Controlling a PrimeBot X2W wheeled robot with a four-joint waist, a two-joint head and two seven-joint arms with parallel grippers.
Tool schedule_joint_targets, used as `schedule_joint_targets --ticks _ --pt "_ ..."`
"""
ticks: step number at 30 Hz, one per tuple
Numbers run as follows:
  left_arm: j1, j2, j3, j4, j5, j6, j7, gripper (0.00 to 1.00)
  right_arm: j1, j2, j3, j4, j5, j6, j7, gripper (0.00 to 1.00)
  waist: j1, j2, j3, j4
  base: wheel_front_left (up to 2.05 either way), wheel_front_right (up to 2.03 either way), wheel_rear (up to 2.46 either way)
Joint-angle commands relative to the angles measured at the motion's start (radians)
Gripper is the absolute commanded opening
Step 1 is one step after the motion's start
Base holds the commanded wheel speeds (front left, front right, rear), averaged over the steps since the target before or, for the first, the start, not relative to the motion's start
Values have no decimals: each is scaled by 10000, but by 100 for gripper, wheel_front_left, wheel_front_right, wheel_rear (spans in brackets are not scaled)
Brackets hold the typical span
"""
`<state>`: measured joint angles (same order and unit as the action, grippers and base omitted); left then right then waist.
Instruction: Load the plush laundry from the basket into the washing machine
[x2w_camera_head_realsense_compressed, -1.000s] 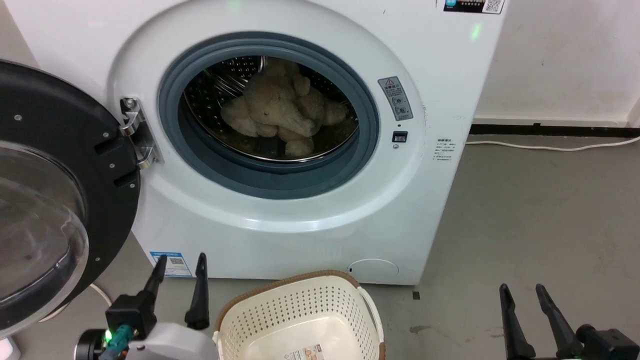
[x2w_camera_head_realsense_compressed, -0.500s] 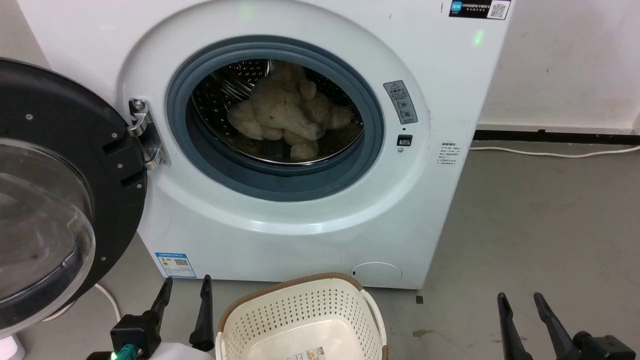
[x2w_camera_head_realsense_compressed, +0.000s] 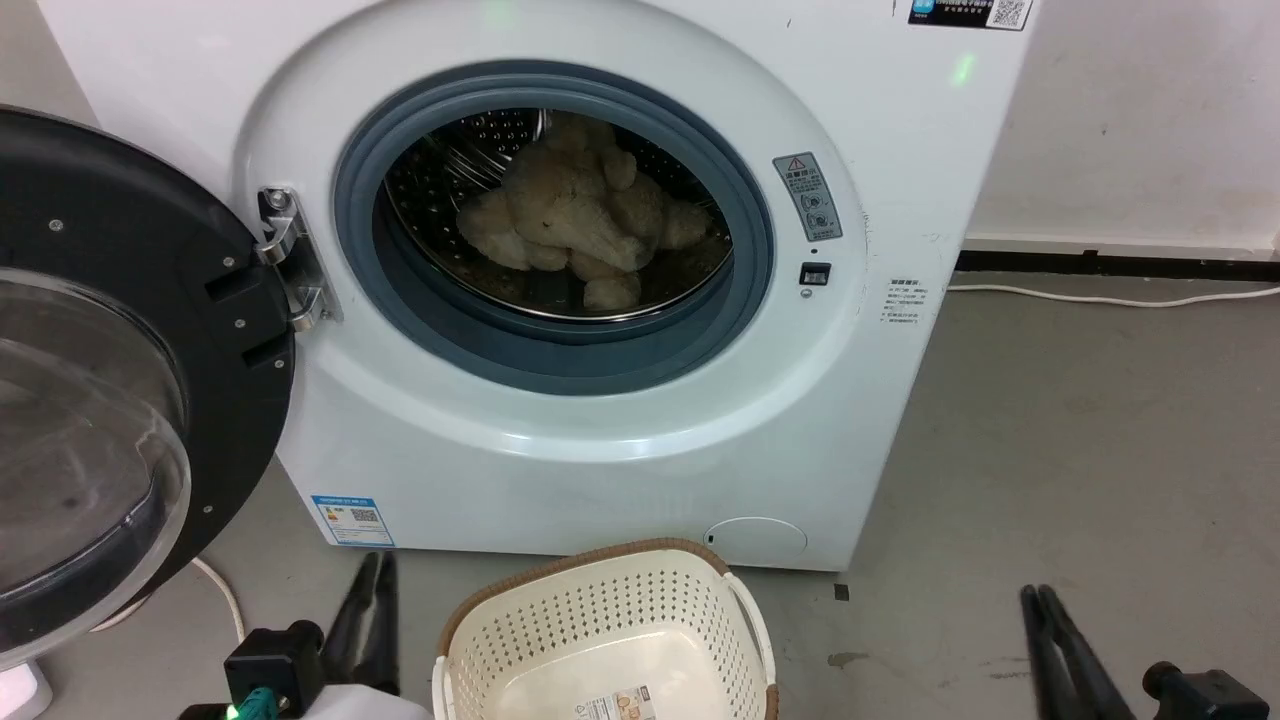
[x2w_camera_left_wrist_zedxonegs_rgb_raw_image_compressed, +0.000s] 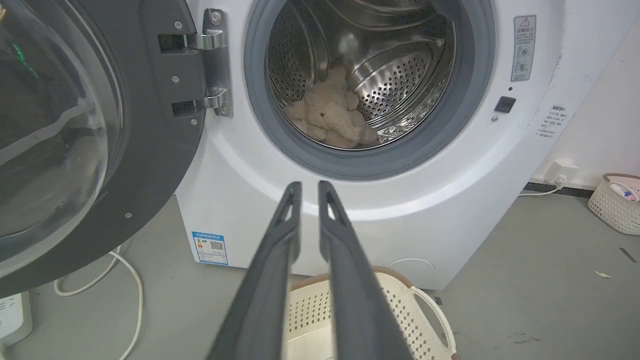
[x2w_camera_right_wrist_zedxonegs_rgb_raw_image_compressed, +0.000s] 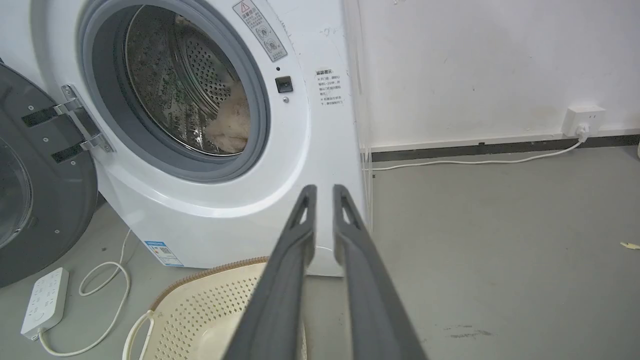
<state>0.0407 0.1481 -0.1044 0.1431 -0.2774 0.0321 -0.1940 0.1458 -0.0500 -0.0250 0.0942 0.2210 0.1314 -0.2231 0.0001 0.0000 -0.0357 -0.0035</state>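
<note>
Black-framed door (x2w_camera_head_realsense_compressed: 100, 250) is seen swung wide at far left. At lower left, left gripper (x2w_camera_head_realsense_compressed: 381, 558) is found clenched empty, with only a thin slit left between the fingers. Mid-frame, washing machine (x2w_camera_head_realsense_compressed: 560, 470) is shown with its round opening uncovered. Plush laundry (x2w_camera_head_realsense_compressed: 570, 215) is seen lying inside the steel drum (x2w_camera_head_realsense_compressed: 450, 170), upper centre. At bottom centre, basket (x2w_camera_head_realsense_compressed: 600, 552) is set on the floor (x2w_camera_head_realsense_compressed: 1050, 420) just before the washer, label sticker (x2w_camera_head_realsense_compressed: 610, 705) exposed. At lower right, right gripper (x2w_camera_head_realsense_compressed: 1036, 593) is likewise clenched empty.
</note>
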Motion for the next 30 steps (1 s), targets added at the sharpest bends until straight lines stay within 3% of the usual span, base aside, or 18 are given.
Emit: schedule_joint_targets --ticks 1,30 --pt "-1 -6 0 -3 6 -1 4 0 -3 0 -3 0 -4 0 4 0 0 0 1 0 0 0 0" --pt "-93 -228 237 -327 633 -73 443 0 -333 -1 57 -214 -504 -2 509 0 0 0 82 8 0 0 0"
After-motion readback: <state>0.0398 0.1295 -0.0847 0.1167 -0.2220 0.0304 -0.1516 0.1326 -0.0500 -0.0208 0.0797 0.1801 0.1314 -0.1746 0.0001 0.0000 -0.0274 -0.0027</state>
